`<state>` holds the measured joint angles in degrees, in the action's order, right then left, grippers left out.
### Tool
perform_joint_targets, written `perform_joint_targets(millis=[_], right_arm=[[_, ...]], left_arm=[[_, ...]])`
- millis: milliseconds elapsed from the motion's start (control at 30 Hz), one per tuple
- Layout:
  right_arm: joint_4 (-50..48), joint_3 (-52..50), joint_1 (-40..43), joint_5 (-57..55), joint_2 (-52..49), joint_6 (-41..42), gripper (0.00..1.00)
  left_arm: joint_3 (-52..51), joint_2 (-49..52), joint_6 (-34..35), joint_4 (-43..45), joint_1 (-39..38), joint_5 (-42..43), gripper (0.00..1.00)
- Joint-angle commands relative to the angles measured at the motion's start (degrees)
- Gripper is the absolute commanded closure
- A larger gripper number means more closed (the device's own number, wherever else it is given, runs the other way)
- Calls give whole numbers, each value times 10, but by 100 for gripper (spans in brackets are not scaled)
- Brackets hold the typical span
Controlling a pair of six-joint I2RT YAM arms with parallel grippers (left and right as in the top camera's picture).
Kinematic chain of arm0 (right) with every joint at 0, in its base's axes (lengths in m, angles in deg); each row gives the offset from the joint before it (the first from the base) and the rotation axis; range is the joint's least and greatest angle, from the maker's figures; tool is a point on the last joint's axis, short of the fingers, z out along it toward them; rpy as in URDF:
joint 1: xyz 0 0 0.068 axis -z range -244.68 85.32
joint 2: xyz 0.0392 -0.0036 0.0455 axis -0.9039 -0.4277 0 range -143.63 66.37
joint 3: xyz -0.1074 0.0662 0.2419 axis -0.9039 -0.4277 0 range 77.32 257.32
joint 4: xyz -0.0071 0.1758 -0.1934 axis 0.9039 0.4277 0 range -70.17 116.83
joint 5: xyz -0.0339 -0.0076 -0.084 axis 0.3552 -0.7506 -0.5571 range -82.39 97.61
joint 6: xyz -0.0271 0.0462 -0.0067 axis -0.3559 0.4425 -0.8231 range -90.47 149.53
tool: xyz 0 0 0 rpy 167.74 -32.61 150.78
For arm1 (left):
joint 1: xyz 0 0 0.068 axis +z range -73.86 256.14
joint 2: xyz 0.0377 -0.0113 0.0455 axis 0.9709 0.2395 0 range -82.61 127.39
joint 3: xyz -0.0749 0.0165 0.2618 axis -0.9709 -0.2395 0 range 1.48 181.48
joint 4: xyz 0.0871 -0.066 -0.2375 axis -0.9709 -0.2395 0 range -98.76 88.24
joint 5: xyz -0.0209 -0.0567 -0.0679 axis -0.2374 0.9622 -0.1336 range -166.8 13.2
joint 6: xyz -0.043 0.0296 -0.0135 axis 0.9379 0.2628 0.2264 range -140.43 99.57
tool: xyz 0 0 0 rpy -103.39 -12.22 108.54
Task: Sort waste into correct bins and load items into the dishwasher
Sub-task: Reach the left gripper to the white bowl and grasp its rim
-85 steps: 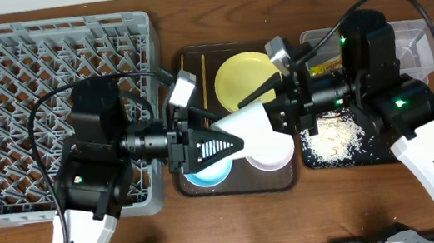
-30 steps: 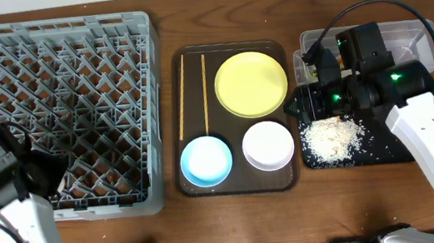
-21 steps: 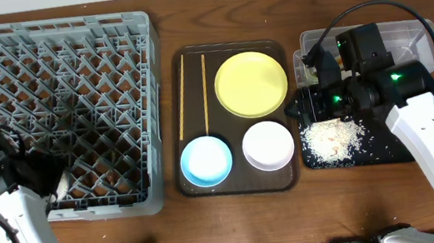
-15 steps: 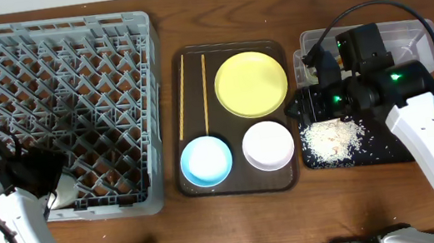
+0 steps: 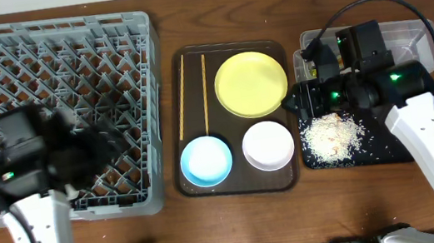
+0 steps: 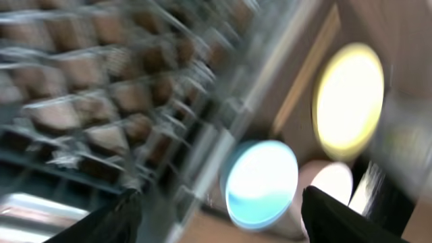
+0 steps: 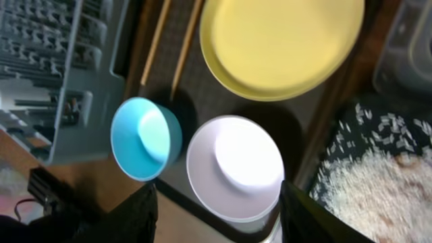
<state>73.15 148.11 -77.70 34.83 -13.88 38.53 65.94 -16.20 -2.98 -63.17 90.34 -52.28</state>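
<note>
The grey dish rack (image 5: 64,41) fills the left. On the brown serving tray (image 5: 238,188) lie two chopsticks (image 5: 184,96), the yellow plate (image 5: 251,83), the light blue bowl (image 5: 206,160) and a white bowl (image 5: 268,145). Rice scraps (image 5: 332,136) lie on the black tray (image 5: 388,147), with the clear tub (image 5: 411,29) behind. My left gripper (image 5: 115,143) is blurred, open and empty over the rack's front right (image 6: 219,226). My right gripper (image 5: 292,105) is open and empty just right of the white bowl (image 7: 235,165). The tissue is out of view.
The right wrist view shows the blue bowl (image 7: 145,138), the plate (image 7: 280,40), the rice (image 7: 378,182) and the rack's corner (image 7: 74,81). The left wrist view is smeared, showing the blue bowl (image 6: 262,183) and the plate (image 6: 347,101). Bare wooden table runs along the front.
My left arm has swung from the rack's front left corner to the right across the rack's front. My right arm has barely moved. The dishes on the tray are as before.
</note>
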Motion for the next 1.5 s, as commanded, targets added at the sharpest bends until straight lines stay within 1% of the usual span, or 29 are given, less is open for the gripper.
perform_joint_targets(millis=[0,67,200,300,400,533,667,767,833,1033,1133,1233,1400,1467], right_arm=[[-10,5,-26,18,-3,2,47],[-17,5,-49,17,-3,2,48],[-27,5,-96,-2,-5,2,48],[-30,5,-122,-46,-5,14,49],[-30,5,-130,-112,-5,78,48],[-34,5,-128,-120,-5,86,45],[-25,5,-128,-132,-5,90,44],[-7,5,-127,-201,-5,130,44],[-2,5,-125,-229,-5,148,42],[-2,5,-112,-231,-6,159,41],[0,5,-103,-232,-6,159,40],[3,5,-89,-239,-6,168,34],[12,5,-52,-235,-6,174,27],[18,5,-41,-235,-6,173,21]], left_arm=[[-7,-2,-59,-12,-103,-17,25],[-19,4,-58,-12,-168,-59,25],[-38,27,-58,-4,-257,-113,25],[-50,52,-58,14,-297,-119,26],[-61,86,-58,36,-331,-117,27],[-63,138,-58,68,-376,-115,27],[-63,180,-40,102,-410,-110,27],[-63,197,-41,142,-433,-65,28],[-63,200,-41,172,-450,-59,29],[-63,204,-56,269,-490,-59,28],[-63,216,-63,300,-507,-60,29],[-63,240,-63,320,-521,-60,29],[-63,288,-63,320,-524,-59,30],[-63,304,-63,320,-524,-52,30]])
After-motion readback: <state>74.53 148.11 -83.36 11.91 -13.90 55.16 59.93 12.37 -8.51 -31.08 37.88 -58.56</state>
